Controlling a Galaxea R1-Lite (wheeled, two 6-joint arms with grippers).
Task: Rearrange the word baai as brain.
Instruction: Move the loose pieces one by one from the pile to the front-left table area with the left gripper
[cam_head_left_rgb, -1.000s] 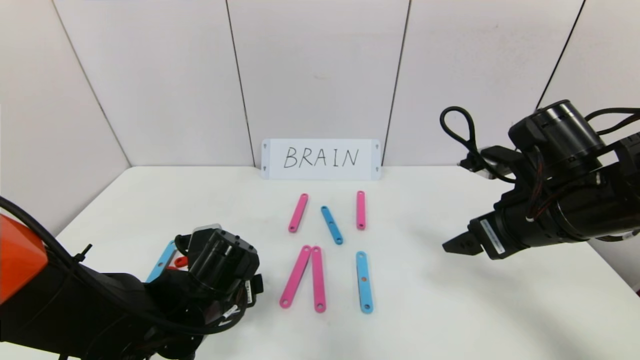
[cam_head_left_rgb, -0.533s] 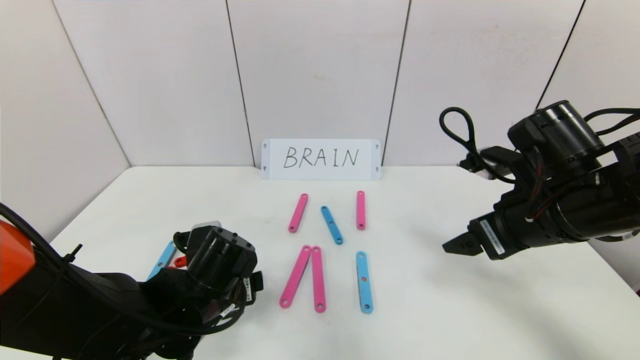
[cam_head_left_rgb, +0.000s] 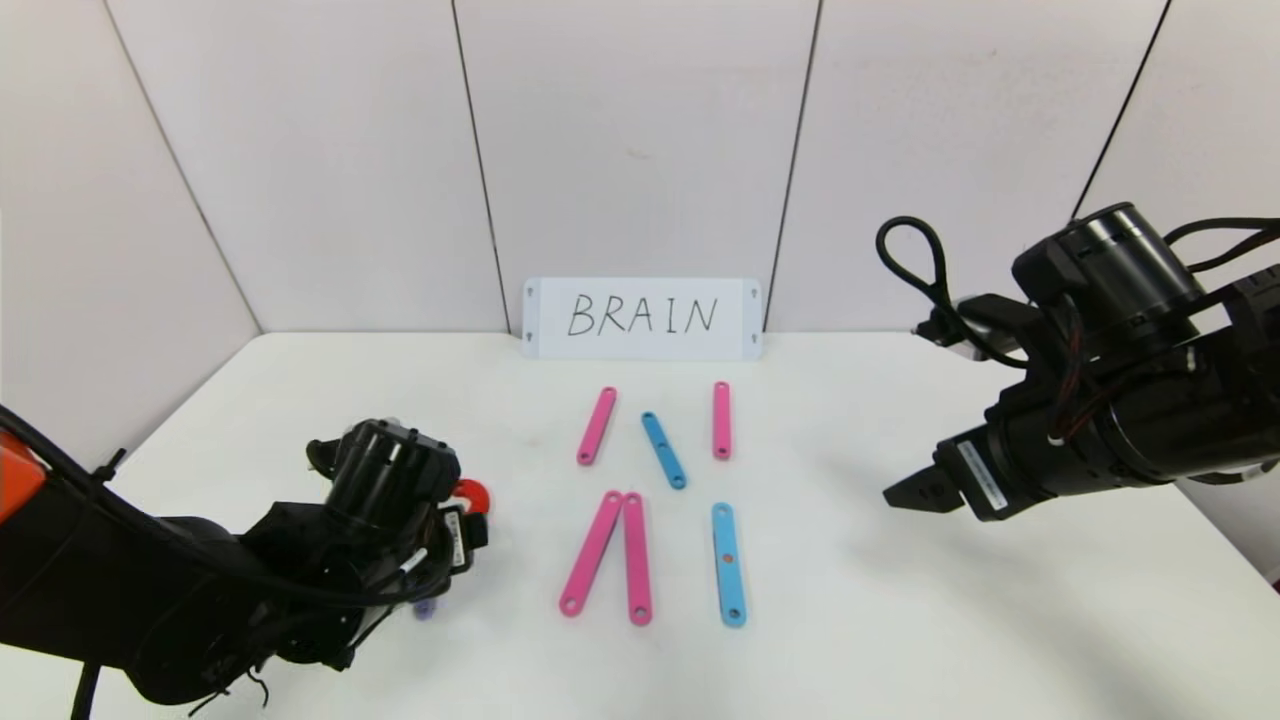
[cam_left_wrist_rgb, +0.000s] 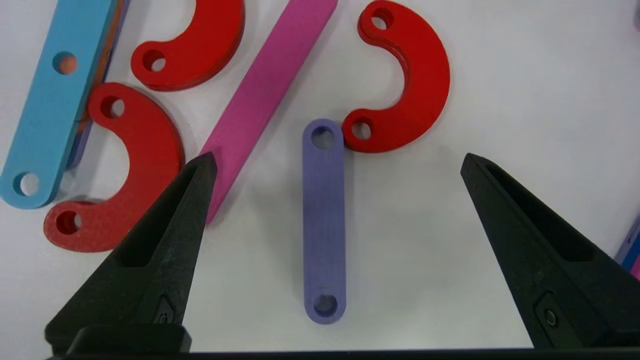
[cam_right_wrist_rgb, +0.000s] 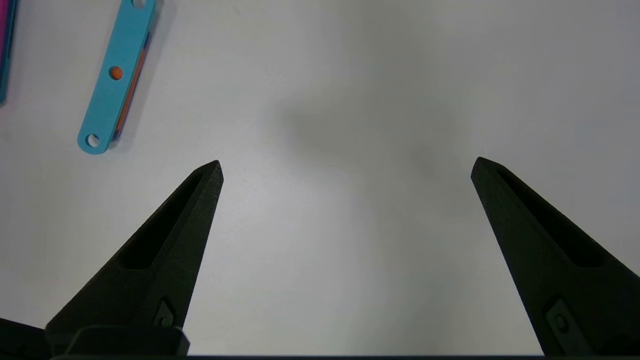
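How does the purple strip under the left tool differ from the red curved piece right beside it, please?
The purple strip is straight and narrow; the red curved piece is a broad C-shaped arc. The strip lies lengthwise between the open left tool's tips, while the curve lies beyond them, one end beside the strip's far end. The strip looks longer than the curve. Both lie flat on the white table, each with a round hole at each end.
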